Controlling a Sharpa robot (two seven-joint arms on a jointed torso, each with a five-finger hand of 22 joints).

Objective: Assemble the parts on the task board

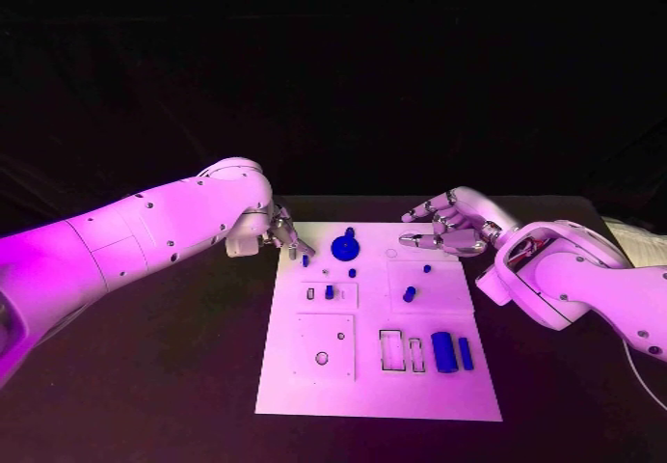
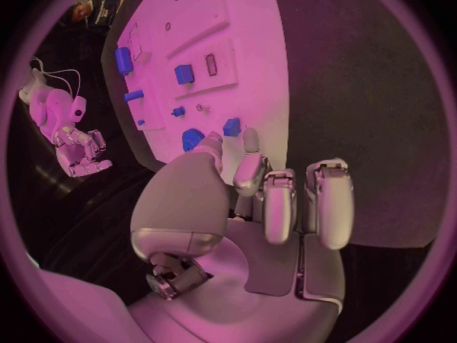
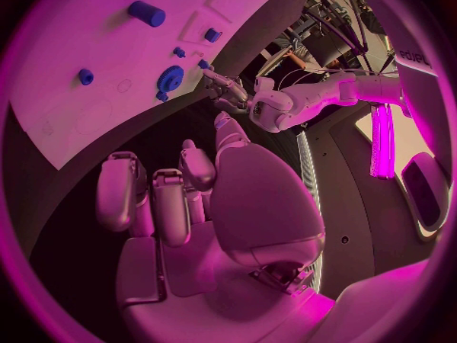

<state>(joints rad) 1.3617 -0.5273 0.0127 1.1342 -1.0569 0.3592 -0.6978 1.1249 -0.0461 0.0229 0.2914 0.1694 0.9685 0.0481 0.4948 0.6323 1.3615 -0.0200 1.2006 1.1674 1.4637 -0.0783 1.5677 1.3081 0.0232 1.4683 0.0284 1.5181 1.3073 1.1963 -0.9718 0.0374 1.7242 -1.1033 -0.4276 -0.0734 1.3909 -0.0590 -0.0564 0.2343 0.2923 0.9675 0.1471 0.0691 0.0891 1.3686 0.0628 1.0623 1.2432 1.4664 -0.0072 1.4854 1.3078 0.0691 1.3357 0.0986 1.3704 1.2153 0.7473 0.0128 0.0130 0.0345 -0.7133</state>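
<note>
- On the black desk [image 1: 167, 386] lies the white task board [image 1: 313, 386], with small blue parts on it.
- At the board's far left corner hangs the left hand [image 1: 282, 234]. Its fingers are a little apart and hold nothing.
- A round blue gear [image 1: 345, 249] sits on the board just beside that hand.
- At the board's far right corner hangs the right hand [image 1: 447, 231]. Its fingers curl loosely and hold nothing.
- A blue cylinder [image 1: 443, 351] lies near the board's close edge.
</note>
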